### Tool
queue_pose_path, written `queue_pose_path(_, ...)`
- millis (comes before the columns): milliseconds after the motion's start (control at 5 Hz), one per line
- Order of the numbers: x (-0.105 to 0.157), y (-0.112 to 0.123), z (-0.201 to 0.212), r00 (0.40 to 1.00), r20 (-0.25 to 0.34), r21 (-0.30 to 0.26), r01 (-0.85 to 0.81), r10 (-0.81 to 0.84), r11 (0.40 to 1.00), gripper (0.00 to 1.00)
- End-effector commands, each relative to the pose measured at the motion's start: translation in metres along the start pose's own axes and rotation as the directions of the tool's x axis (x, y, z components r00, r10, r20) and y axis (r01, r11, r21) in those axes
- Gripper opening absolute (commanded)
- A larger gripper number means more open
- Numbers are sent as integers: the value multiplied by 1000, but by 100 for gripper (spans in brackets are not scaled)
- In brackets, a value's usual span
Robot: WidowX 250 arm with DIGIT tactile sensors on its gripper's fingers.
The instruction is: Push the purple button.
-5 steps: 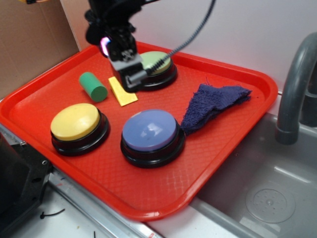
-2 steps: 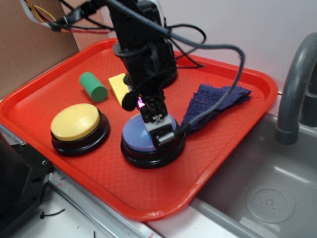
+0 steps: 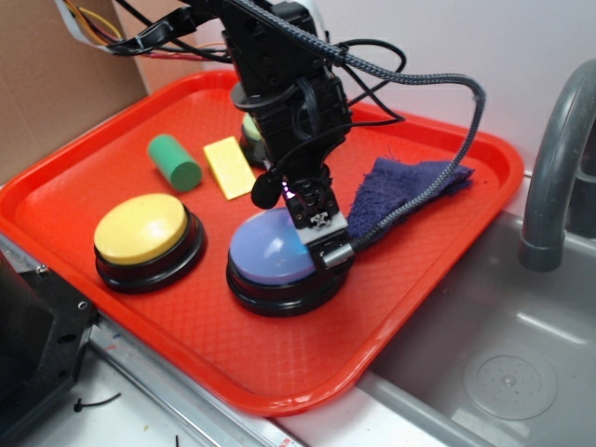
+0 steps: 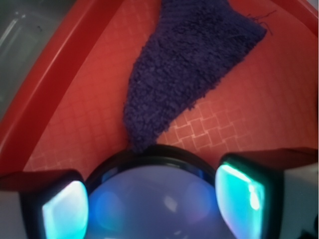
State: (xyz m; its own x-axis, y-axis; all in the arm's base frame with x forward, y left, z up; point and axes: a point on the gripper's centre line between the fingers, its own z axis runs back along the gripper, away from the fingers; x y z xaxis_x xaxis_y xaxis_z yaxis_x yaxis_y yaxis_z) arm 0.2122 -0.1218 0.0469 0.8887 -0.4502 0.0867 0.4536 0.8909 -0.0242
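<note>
The purple button [image 3: 265,256], a glossy periwinkle dome on a black base, sits front and centre on the red tray [image 3: 279,396]. My gripper [image 3: 321,242] is down on the right part of its dome, apparently touching it. In the wrist view the dome [image 4: 159,191] fills the bottom of the frame between my two fingertips [image 4: 62,211]. The gripper [image 4: 153,201] is open, its jaws wide apart, and holds nothing.
A yellow button [image 3: 142,228] sits at the tray's front left. A green button [image 3: 251,128] is mostly hidden behind the arm. A green cylinder [image 3: 174,162] and a yellow block [image 3: 229,168] lie at back left. The dark purple cloth [image 3: 400,191] touches the purple button's far side. The sink [image 3: 503,363] and faucet [image 3: 549,158] are at right.
The arm came forward from beside the green button and dropped onto the purple button. Since 0.4 s ago the gripper has shifted slightly right on the dome.
</note>
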Motion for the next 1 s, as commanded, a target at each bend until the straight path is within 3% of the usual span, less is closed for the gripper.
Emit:
queue_pose_path(0,2,-3,52,997,-71,49,-24,27,999,100)
queue_pose_path(200,7,-6,72,997,-76,76,-12,18,997,100)
queue_pose_path(800,2,0,105,996,-47,76,-71,75,995,100)
